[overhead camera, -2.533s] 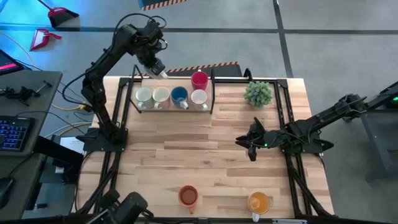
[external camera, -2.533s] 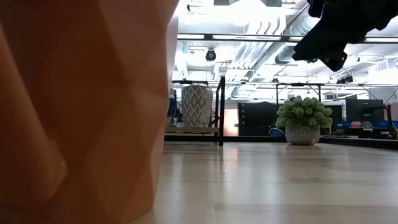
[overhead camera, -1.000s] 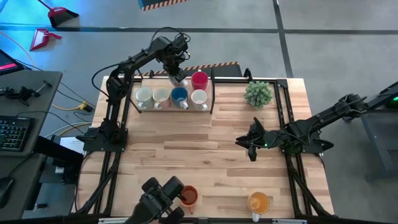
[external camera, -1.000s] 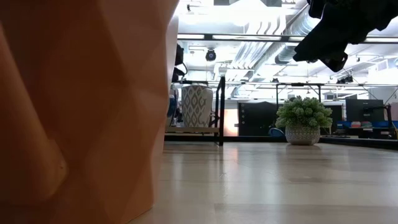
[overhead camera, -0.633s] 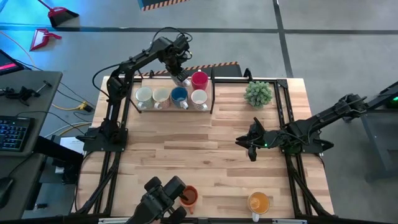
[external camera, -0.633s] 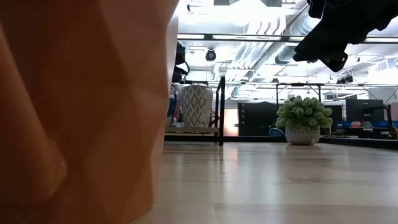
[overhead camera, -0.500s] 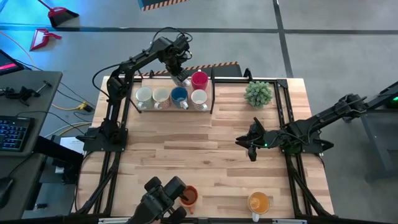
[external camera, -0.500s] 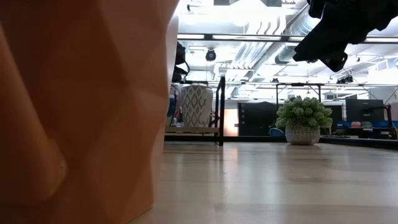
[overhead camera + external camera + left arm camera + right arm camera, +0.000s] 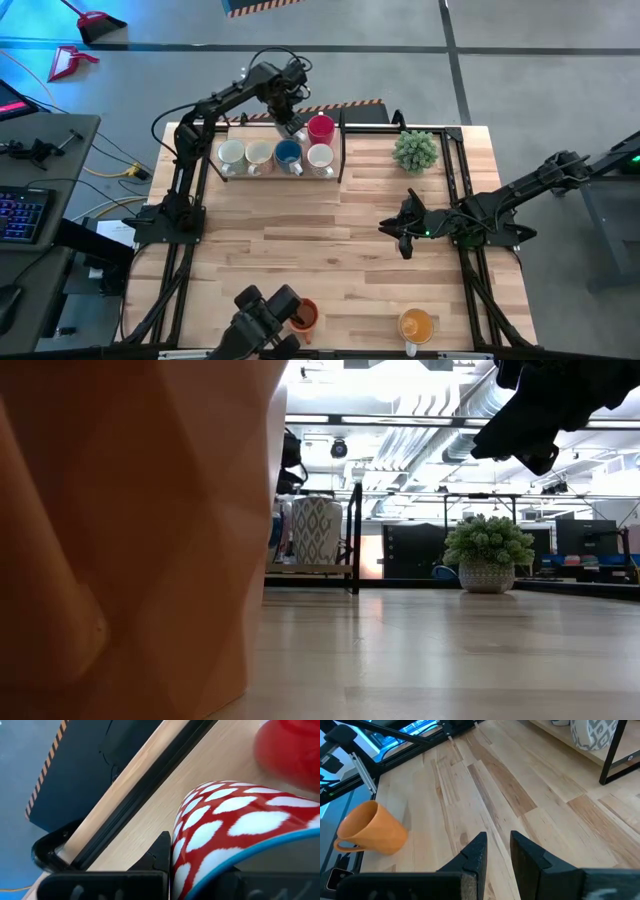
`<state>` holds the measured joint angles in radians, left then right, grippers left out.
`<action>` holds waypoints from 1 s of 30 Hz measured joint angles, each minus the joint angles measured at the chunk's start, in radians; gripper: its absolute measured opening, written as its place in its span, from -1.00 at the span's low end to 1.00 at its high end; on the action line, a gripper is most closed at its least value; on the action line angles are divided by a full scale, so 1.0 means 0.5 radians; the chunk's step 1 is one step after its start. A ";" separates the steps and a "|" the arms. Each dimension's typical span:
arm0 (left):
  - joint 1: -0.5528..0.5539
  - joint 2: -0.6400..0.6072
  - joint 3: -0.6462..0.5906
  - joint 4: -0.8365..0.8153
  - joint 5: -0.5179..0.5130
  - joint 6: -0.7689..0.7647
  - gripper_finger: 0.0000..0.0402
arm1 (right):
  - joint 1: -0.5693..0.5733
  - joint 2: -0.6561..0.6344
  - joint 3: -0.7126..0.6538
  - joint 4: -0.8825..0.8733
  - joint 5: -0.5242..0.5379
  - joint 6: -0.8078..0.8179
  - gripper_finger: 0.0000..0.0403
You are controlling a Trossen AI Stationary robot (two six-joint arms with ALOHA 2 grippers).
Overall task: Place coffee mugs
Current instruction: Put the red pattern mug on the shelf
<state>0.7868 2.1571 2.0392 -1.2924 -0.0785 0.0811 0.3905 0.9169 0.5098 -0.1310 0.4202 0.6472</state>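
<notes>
The left hand, closed on the rim of a red-and-white patterned mug, holds it over the rack beside the red mug, apparently to fill the back row; the right hand waits part-open over the desk.

Bright ceiling lights, blurred foreground mug

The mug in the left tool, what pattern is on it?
Red with white oval spots and a blue rim; the mug shows best in the left wrist view.
</notes>
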 joint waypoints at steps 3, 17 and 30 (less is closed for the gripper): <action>0.001 0.006 0.000 0.001 0.000 0.001 -0.96 | 0.000 0.000 0.000 -0.001 0.000 0.000 -0.67; -0.046 0.101 0.000 0.021 0.015 0.019 -0.96 | 0.000 0.000 0.000 -0.001 -0.008 0.000 -0.67; 0.011 0.101 0.000 0.032 0.048 0.004 -0.93 | 0.000 0.000 0.000 -0.002 -0.012 -0.002 -0.67</action>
<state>0.7925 2.2074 2.0392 -1.2762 -0.0547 0.0830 0.3905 0.9169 0.5098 -0.1318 0.4141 0.6462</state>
